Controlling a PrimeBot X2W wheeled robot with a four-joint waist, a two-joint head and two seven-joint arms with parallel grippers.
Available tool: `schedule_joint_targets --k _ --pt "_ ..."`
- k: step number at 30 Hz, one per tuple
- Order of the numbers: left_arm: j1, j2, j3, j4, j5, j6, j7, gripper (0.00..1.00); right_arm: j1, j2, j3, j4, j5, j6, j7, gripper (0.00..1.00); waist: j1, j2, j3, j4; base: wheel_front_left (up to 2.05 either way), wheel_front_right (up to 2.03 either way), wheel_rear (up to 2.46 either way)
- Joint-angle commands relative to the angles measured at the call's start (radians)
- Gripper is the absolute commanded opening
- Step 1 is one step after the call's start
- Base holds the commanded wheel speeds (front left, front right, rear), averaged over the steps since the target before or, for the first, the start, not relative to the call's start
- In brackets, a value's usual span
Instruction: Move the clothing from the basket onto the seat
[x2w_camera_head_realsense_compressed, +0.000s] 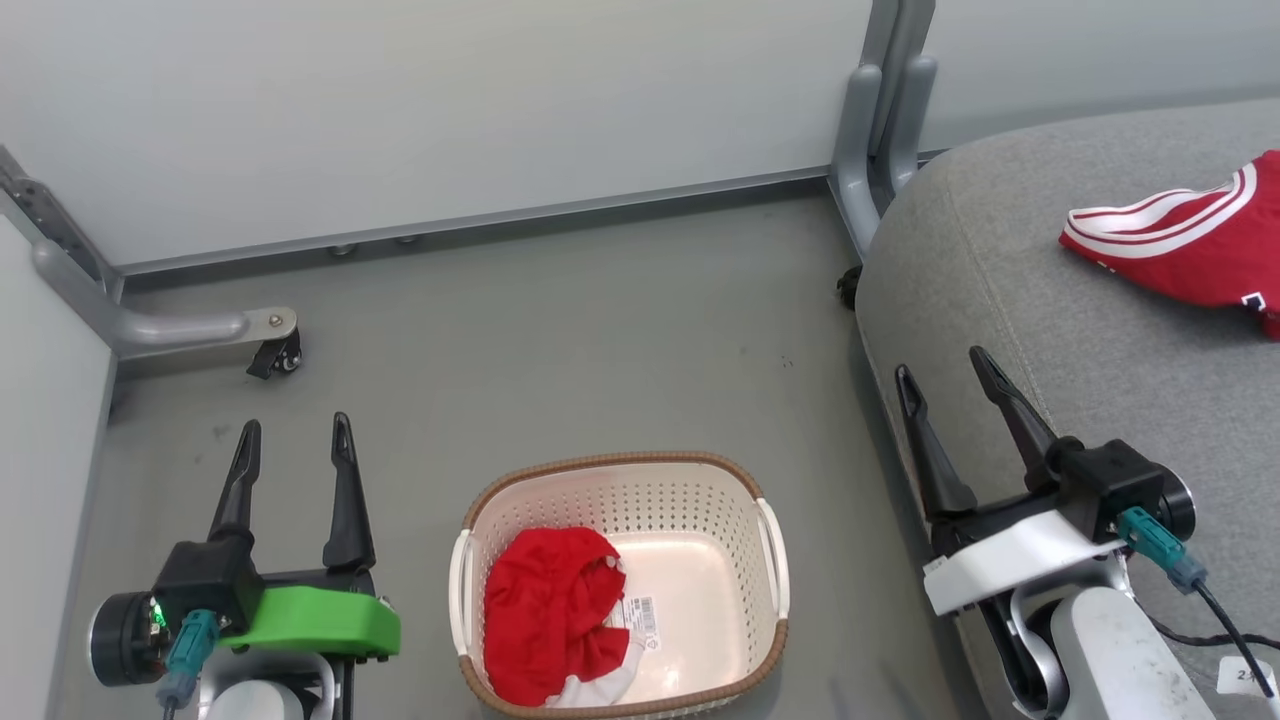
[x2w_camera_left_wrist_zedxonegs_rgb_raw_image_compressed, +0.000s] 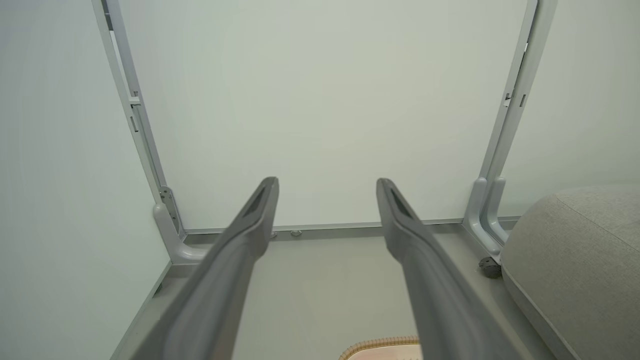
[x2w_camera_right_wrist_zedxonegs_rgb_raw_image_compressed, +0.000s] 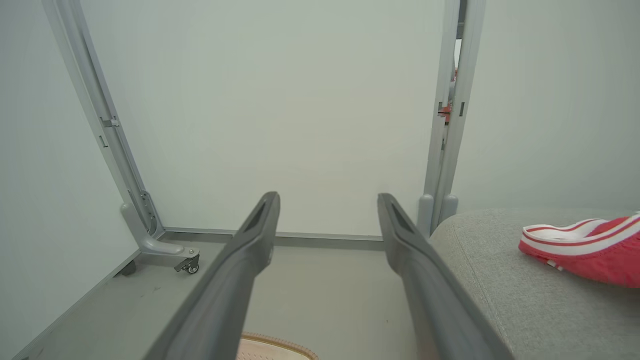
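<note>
One red garment in basket, between left hand, right hand

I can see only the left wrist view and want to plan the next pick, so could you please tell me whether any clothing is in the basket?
Observer: Yes, a red garment lies bunched in the left half of the basket, beside a paper label.
Operator: Thank you. Is anything lying on the seat?
Observer: A red piece with white stripes lies on the grey seat, at the head view's far right.
Operator: And how is the right gripper?
Observer: The right gripper is open and holds nothing, by the seat's near edge.
</note>
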Motion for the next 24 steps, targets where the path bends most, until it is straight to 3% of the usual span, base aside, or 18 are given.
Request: schedule_joint_targets --k 1,12,24 --pt "0.023 -0.003 0.008 -0.010 0.013 -0.006 0.000 1.00 0.027 -0.003 -0.009 -0.011 -0.005 -0.001 0.000 1.00 0.0001 0.0000 -0.021 0.001 0.00 0.00 0.00" --pt "0.071 -0.009 0.018 -0.041 0.029 -0.029 0.000 1.00 0.131 0.007 -0.045 -0.074 -0.003 -0.001 0.000 1.00 0.0001 0.0000 -0.057 -0.004 0.00 0.00 0.00" --pt "0.078 -0.010 0.005 -0.033 0.047 -0.040 0.000 1.00 0.158 0.009 -0.039 -0.053 -0.003 -0.001 0.000 1.00 0.0001 0.0000 -0.065 -0.008 0.00 0.00 0.00"
